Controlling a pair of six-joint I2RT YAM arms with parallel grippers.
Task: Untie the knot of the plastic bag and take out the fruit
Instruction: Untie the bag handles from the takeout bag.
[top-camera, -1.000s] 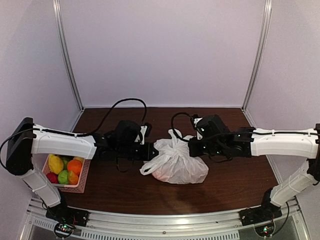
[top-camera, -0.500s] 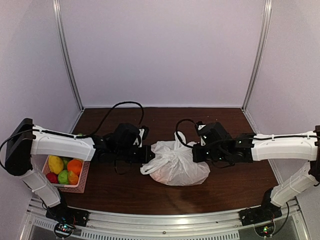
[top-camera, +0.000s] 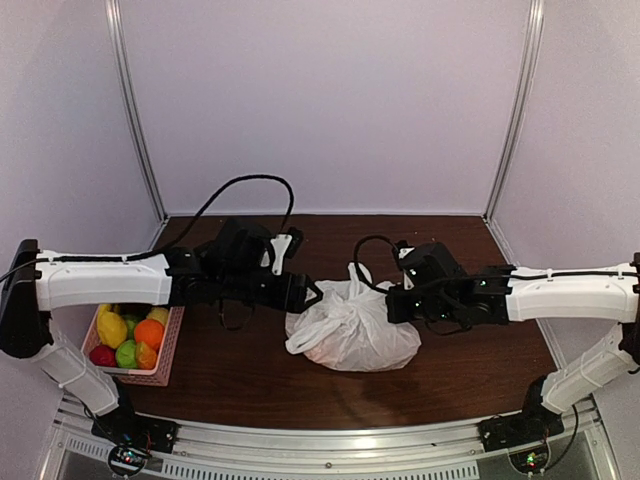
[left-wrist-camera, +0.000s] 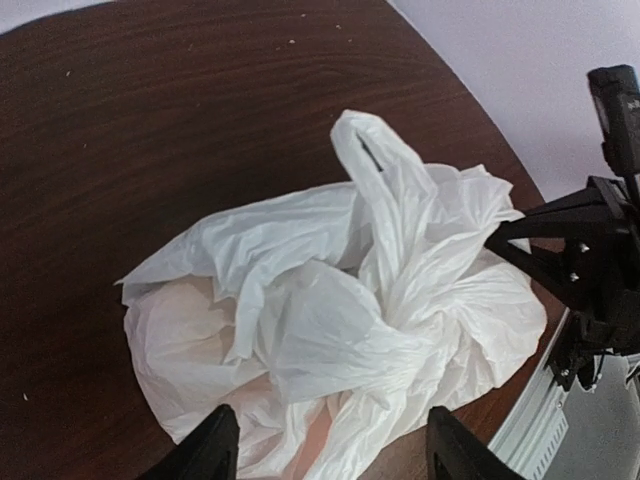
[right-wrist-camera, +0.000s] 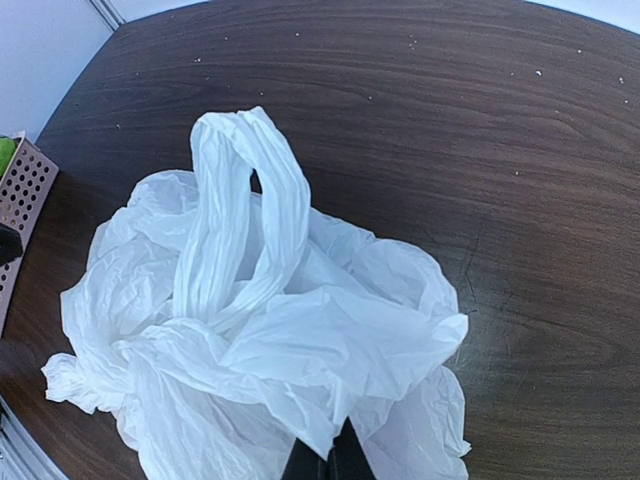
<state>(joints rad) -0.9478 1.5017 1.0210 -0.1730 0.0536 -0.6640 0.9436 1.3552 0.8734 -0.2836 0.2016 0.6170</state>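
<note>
White plastic bag (top-camera: 350, 330) hides whatever's inside; left gripper (left-wrist-camera: 330, 435) hangs spread wide just over it, right gripper (right-wrist-camera: 327, 462) pinches its edge.

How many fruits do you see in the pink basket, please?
About 8: yellow fruit far-left, orange fruit middle, red fruit near-left, green fruit beside it, second orange near-right, three more behind; more may be hidden.

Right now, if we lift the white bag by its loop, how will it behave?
Probably floppy: the bag is thin and crumpled, so it should sag and stretch. Likely bottom-heavy, since a rounded pinkish bulge shows through near its base.
</note>
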